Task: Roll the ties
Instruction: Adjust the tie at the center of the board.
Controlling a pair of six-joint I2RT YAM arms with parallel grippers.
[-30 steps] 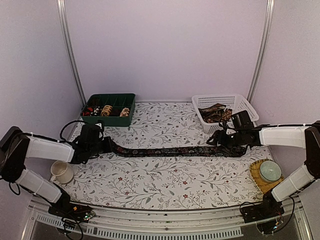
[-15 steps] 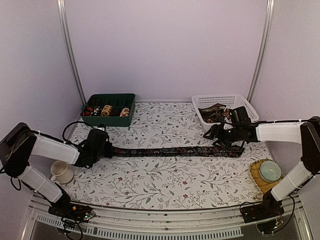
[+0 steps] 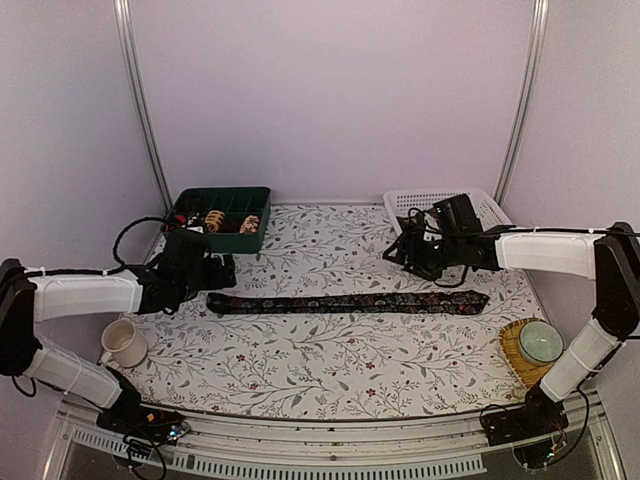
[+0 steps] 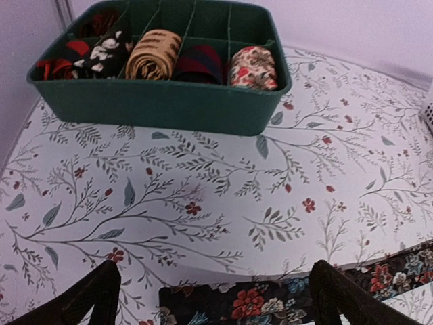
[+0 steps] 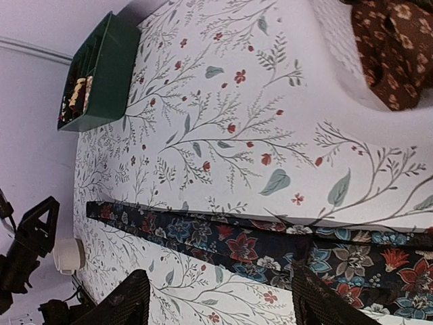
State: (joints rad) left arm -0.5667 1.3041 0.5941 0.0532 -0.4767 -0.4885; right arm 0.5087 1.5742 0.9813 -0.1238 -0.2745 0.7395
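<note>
Desk (image 3: 330, 370) floral; tie (image 3: 345, 302) flat across centre; left end effector (image 4: 215, 274) at 9 o'clock, right end effector (image 5: 220, 271) at 2 o'clock, both spread.

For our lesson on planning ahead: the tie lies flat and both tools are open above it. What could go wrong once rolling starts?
1. The tie lies thin and flat; the open left tool might miss its narrower end or scrape the table.
2. The right tool is open too, so nothing pins the wide end; the roll could drag or skew.
3. The mug stands near the left arm and could be knocked.
</note>
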